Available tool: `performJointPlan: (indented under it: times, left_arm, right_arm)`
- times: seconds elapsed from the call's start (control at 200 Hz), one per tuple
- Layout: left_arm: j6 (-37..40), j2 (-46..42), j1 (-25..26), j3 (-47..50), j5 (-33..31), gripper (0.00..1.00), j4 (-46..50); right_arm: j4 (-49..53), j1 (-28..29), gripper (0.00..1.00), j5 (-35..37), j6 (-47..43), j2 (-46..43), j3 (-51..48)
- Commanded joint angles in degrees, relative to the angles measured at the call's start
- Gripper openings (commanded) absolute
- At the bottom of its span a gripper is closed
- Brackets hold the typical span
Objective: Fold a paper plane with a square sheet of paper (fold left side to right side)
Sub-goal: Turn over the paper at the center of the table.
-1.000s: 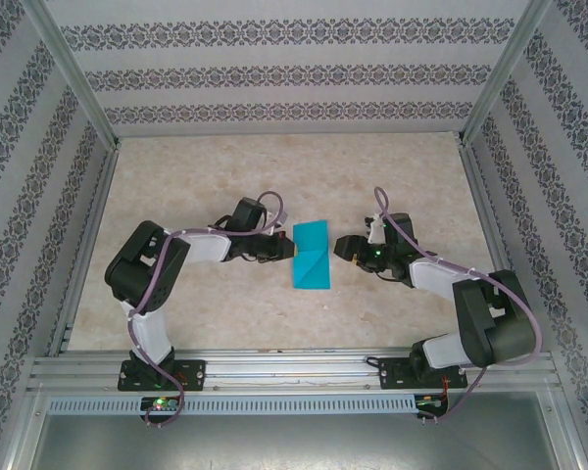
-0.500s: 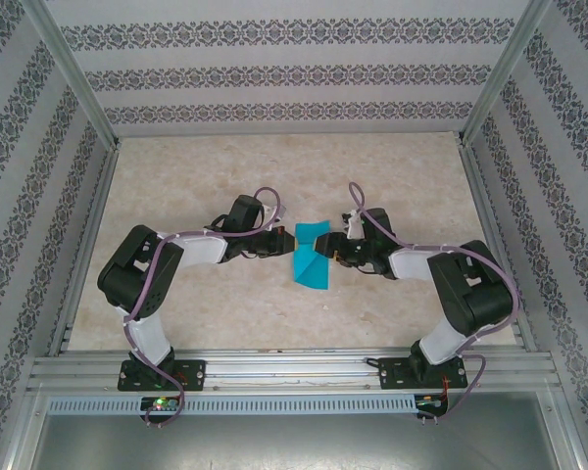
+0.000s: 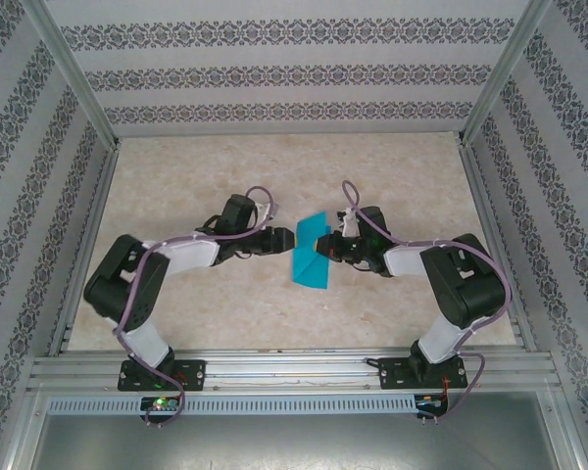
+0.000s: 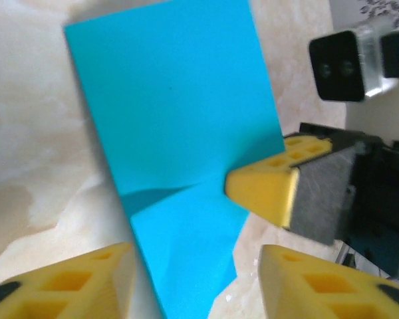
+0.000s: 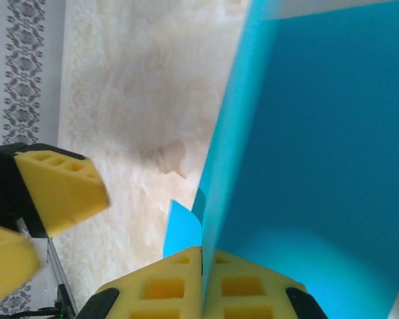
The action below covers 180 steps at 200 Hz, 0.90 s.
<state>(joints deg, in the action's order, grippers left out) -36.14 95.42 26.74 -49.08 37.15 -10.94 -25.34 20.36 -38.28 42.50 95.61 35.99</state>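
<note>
Right claw (image 5: pixel 201 266) newly clamped on right edge of sheet (image 3: pixel 309 262); left claw (image 3: pixel 286 236) newly apart, just beside it.

Bright, even, diffuse light. Top view sharp. Both wrist views soft, nearest parts blurred. In left wrist view the square sheet of paper (image 4: pixel 179 119) throws a soft grey shadow onto the table (image 4: pixel 26 166).
</note>
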Motion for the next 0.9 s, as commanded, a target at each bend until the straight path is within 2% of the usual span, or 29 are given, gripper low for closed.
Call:
performJointPlan:
  times: [0.0,0.12,0.24,0.37,0.545,0.769,0.894]
  left_arm:
    - [0.3,-8.0,-2.8,2.0,-2.4,0.63,0.2]
    - [0.6,-15.9,-4.6,4.0,-1.1,0.76,-0.3]
    - [1.0,-22.5,-5.2,5.0,2.4,0.85,-1.7]
    - [-1.8,-26.2,-5.1,5.6,7.5,0.88,-6.9]
    - [-8.5,-24.7,-4.5,6.2,13.1,0.89,-17.8]
    - [-9.8,-18.8,-1.5,3.4,14.6,0.91,-22.2]
    - [-13.7,-15.6,-1.3,3.0,15.3,0.85,-28.6]
  right_arm:
    - [-5.3,-1.9,0.00,-2.7,-4.2,-5.0,-1.0]
    - [-11.8,-4.2,0.00,-6.7,-4.5,-9.2,-2.3]
    - [-19.6,-5.6,0.00,-10.8,-3.4,-13.7,-2.3]
    - [-25.1,-6.0,0.00,-13.6,-1.2,-17.3,-0.6]
    - [-32.1,-5.5,0.00,-17.2,4.9,-17.9,2.6]
    - [-33.7,-2.8,0.00,-17.1,6.7,-17.4,4.2]
    - [-35.2,-2.0,0.00,-17.3,8.1,-16.7,4.3]
